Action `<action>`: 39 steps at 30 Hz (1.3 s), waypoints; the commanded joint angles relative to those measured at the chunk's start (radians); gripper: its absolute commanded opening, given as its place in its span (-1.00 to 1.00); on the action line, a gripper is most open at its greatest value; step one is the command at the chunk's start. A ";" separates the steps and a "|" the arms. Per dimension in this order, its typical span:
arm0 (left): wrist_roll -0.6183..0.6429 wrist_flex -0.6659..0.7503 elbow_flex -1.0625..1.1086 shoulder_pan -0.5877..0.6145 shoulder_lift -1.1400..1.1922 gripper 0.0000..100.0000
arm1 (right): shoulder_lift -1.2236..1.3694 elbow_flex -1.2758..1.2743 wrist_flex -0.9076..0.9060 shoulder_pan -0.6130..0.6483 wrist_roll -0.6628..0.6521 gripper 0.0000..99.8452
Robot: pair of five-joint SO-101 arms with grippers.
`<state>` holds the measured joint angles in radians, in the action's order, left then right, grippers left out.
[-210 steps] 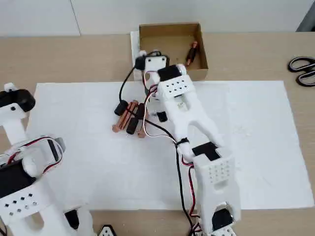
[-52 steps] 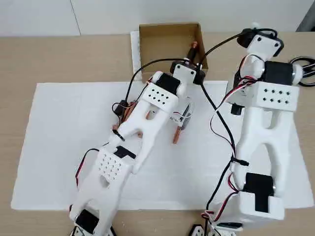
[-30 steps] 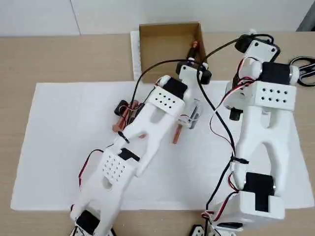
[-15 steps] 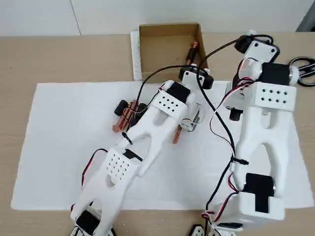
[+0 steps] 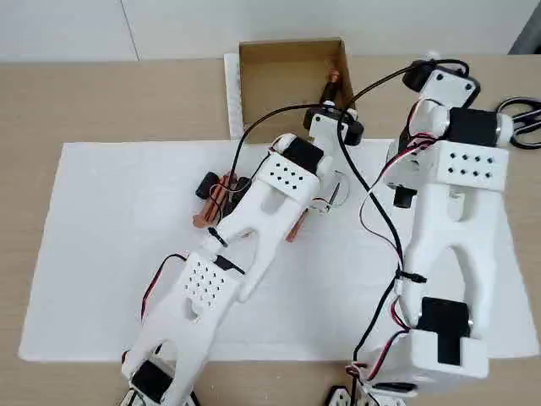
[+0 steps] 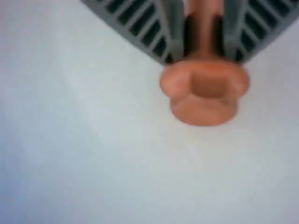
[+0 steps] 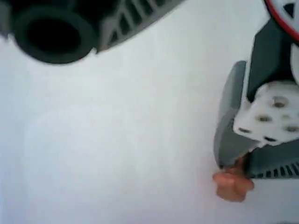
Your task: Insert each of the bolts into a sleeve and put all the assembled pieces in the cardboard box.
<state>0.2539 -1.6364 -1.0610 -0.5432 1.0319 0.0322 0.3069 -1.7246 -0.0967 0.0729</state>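
My left gripper [image 5: 316, 205] hangs over the white sheet just in front of the cardboard box [image 5: 254, 80], shut on a copper bolt [image 5: 295, 227] that slants down toward the sheet. In the left wrist view the bolt's head [image 6: 204, 91] sticks out between the grey fingers [image 6: 172, 28]. My right gripper [image 7: 81, 23] is shut on a black sleeve [image 7: 52, 57], whose open bore faces the camera. That sleeve [image 5: 404, 197] is to the right of the bolt, with a gap between them. The right wrist view also shows the bolt [image 7: 232, 183] in the other arm's gripper.
One assembled piece [image 5: 330, 87] lies in the box by its right wall. A pile of loose bolts and sleeves [image 5: 220, 191] sits left of my left arm. Scissors [image 5: 524, 118] lie at the table's right edge. The white sheet [image 5: 110, 220] covers the work area.
The left arm has swung slightly left and back, and the bolt in its gripper has shifted left and tilted more. The right arm has kept still with the sleeve.
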 commanded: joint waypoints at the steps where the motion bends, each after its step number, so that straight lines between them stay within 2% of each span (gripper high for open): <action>1: 0.000 -0.009 -0.035 0.002 -0.012 -0.97 | -0.054 0.006 -0.005 -0.002 -0.009 -0.99; 15: 0.003 -0.008 -0.033 0.000 -0.011 -0.98 | -0.053 0.006 -0.005 -0.002 -0.009 -0.99; 20: 0.005 -0.008 -0.005 0.000 -0.011 -0.88 | -0.053 0.006 -0.005 -0.002 -0.009 -0.99; 32: 0.002 -0.002 0.042 0.000 -0.011 -0.89 | -0.051 0.006 -0.005 -0.002 -0.009 -0.99; 36: 0.000 0.000 0.042 0.000 -0.011 -0.99 | -0.051 0.006 -0.005 -0.002 -0.009 -0.99; 39: -0.002 0.003 0.038 0.000 -0.012 -0.99 | -0.051 0.006 -0.005 -0.004 -0.009 -0.99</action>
<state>0.2539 -1.6287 -1.0211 -0.5432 1.0303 0.0322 0.3069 -1.7246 -0.0967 0.0729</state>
